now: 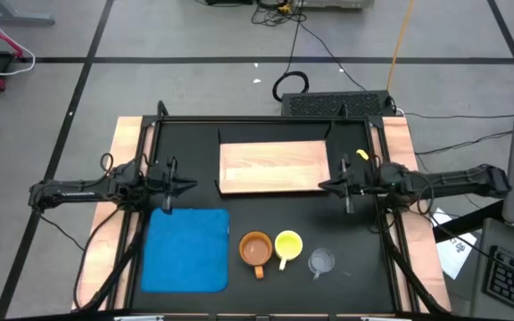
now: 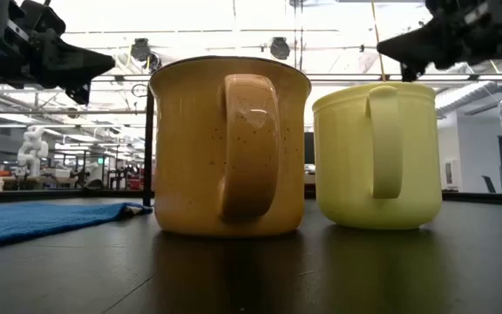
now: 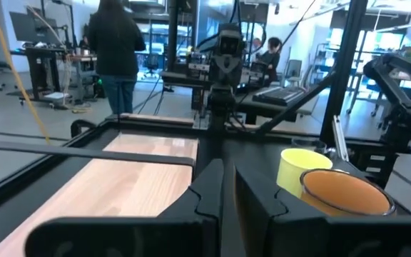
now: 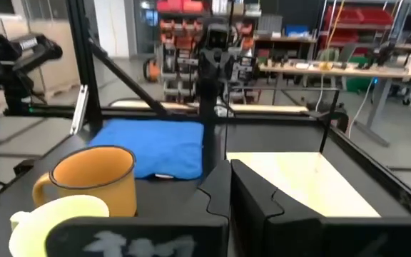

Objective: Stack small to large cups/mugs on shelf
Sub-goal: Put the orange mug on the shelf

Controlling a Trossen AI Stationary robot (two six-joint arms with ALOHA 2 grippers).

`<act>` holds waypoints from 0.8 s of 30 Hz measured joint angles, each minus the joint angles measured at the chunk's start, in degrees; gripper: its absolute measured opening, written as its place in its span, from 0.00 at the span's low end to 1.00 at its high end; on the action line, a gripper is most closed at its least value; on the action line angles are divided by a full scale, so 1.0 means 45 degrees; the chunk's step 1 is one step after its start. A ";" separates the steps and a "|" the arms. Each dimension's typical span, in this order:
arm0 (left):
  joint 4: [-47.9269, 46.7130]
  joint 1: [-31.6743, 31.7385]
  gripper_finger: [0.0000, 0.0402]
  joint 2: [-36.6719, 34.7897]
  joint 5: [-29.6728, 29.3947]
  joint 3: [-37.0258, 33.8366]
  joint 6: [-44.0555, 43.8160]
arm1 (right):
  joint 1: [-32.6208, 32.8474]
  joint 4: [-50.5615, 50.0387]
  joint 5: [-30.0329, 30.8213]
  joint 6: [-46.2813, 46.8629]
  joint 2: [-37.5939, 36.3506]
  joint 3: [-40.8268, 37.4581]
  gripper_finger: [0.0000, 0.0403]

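left tool [image 1: 191,186]: at 9 o'clock of counter [image 1: 194,152], pressed nearly together, pinching nothing, hanging above the surface
right tool [image 1: 321,185]: at 3 o'clock, pressed together, empty, just off the shelf's right end
shelf [image 1: 270,167]: light wood board, centre toward 12 o'clock, between the two tools, nothing on it
orange-brown mug [image 1: 255,249]: 6 o'clock, upright, handle toward front edge
yellow mug [image 1: 288,244]: just beside the orange one on its 3 o'clock side, upright, whether touching not clear
glass cup [image 1: 321,260]: next along toward 3 o'clock, apart from yellow mug, upright
blue mat [image 1: 188,250]: 7 o'clock, flat, beside the orange mug
step: none started by the look of it; all three cups off the shelf, both arms parked
next move: probably right tool, nearest the row; spread jaws, descend toward 5 o'clock, grip one cup by the rim, carry to shelf
watch: glass is clear and thin, mugs sit close, little finger room between them
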 joint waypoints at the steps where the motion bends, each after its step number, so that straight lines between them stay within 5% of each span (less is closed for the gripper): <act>1: 0.0025 0.0000 0.08 0.0001 -0.0039 0.0000 0.0000 | 0.0000 -0.0135 0.0005 -0.0033 0.0354 0.0333 0.00; 17: -0.0397 0.0000 0.08 0.0006 -0.0009 0.0000 -0.0369 | 0.0010 -0.0062 0.0005 -0.0708 0.2022 0.1645 0.00; 24: -0.0326 0.0000 0.08 0.0006 0.0017 0.0000 -0.0913 | 0.1201 0.1253 -0.0966 -0.0640 0.2462 0.1650 0.00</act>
